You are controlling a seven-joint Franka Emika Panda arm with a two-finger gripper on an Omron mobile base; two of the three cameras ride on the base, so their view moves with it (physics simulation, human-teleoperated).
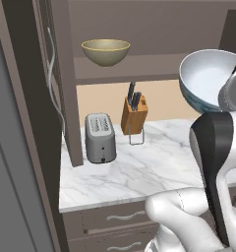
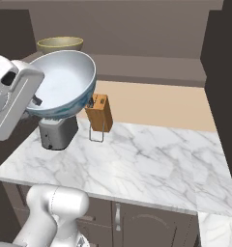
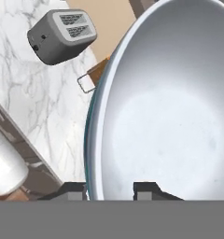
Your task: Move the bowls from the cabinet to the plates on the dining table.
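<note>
Left base view: white bowl (image 1: 204, 81) is held aloft at the upper right of the frame, tilted on its side, its rim taken by the gripper (image 1: 234, 74) at the right edge. Olive-tan bowl (image 1: 105, 51) is seen upright on the cabinet (image 1: 66, 83) shelf, upper centre. Toaster (image 1: 100, 137) and knife block (image 1: 134, 115) stand on the marble counter (image 1: 139, 172) below.

Right base view: gripper (image 2: 36, 101) is seen at the left of the frame, wrist turned so the white bowl (image 2: 65, 84) opens toward the camera, blue pattern showing on its underside. The bowl hangs above the toaster (image 2: 57, 132), apart from it. The olive-tan bowl (image 2: 60, 45) sits behind, upper left.

Hand view: fingertips (image 3: 144, 189) rise at the bottom, one on each side of the white bowl's (image 3: 170, 102) rim; the pincer is closed on that rim. The toaster (image 3: 61, 36) lies in the upper left.

Step in hand, as judged: carrying the bowl away toward the dining table.

Doing it well: the bowl is best levelled and kept clear of the toaster, knife block and cabinet door, with the pinch kept firm, since a rim hold on a tilted bowl may slip.
</note>
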